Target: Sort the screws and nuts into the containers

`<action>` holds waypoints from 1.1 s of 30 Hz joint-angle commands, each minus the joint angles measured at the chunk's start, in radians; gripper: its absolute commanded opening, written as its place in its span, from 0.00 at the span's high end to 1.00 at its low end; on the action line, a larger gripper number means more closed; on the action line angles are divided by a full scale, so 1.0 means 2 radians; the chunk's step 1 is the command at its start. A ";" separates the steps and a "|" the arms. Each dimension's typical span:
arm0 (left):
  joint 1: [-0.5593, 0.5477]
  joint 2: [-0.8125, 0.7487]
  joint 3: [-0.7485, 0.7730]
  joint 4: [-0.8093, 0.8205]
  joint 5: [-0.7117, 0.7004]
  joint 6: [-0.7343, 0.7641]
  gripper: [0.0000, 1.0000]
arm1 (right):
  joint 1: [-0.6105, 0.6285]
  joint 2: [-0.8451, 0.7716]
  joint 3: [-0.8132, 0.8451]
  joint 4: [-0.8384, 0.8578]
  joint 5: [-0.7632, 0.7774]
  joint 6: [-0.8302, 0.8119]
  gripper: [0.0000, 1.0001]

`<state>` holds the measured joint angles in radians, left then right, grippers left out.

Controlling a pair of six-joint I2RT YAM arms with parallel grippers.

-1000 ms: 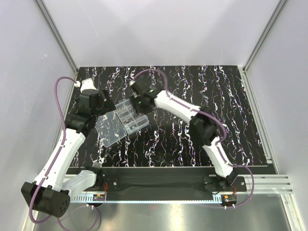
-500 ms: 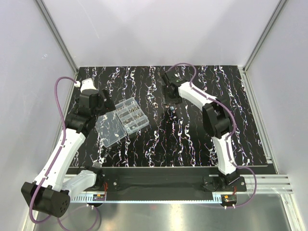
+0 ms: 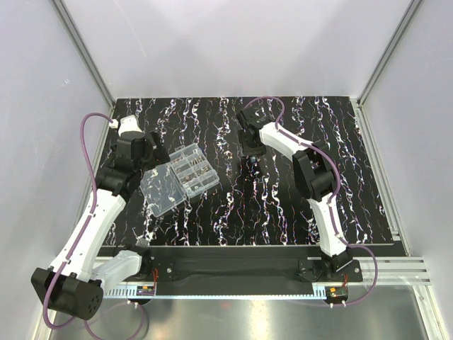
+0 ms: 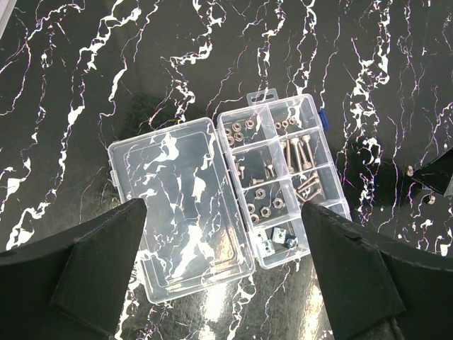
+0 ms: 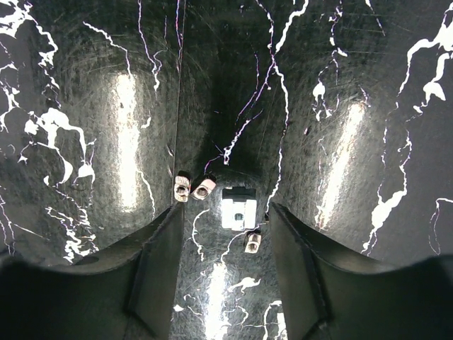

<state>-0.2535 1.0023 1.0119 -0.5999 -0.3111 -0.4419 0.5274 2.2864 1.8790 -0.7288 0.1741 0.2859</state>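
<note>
Black white-veined tabletop (image 3: 272, 212), pale enclosure walls (image 3: 233, 42) around it

from above, screws (image 4: 301, 152) and nuts (image 4: 241, 131) in the organiser box (image 3: 161, 190) look too small to tell apart.

Your tabletop (image 3: 354, 198): black with white marble streaks | organiser box (image 4: 237, 117): clear | screws (image 4: 301, 150): silvery | nuts (image 5: 182, 188): silvery | left arm (image 3: 92, 219): white, black joints | cable (image 3: 85, 142): purple

Organiser box (image 4: 282, 106) sits left on table (image 3: 354, 177), lid (image 4: 177, 205) flat at its left side — screws (image 4: 297, 152) and nuts (image 4: 237, 131) in compartments (image 4: 320, 185). Loose nuts (image 5: 182, 188) lie on table, well right of box.
</note>
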 commanded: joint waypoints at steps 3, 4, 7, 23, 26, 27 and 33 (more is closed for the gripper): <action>-0.001 -0.004 0.000 0.018 -0.002 0.003 0.01 | -0.005 0.005 0.001 0.007 0.010 -0.003 0.45; -0.001 -0.004 0.000 0.019 -0.002 0.002 0.01 | -0.006 0.005 0.000 0.005 0.010 -0.003 0.45; -0.001 -0.004 0.000 0.019 -0.002 0.003 0.01 | -0.007 0.005 -0.004 0.002 0.009 -0.001 0.45; -0.001 0.000 0.000 0.021 0.001 0.002 0.01 | -0.007 0.010 -0.031 -0.001 0.003 0.004 0.73; -0.001 -0.001 0.000 0.021 0.002 0.002 0.01 | -0.006 0.002 -0.036 -0.001 0.005 0.007 0.79; -0.001 0.000 0.000 0.021 0.003 0.002 0.01 | -0.007 -0.002 -0.035 -0.004 0.005 0.008 0.82; -0.001 0.001 0.000 0.021 0.004 0.002 0.01 | -0.006 -0.032 -0.016 -0.021 -0.012 0.015 0.86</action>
<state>-0.2535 1.0031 1.0119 -0.5999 -0.3107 -0.4419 0.5205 2.2852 1.8400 -0.7177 0.1707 0.2993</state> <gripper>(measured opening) 0.988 0.279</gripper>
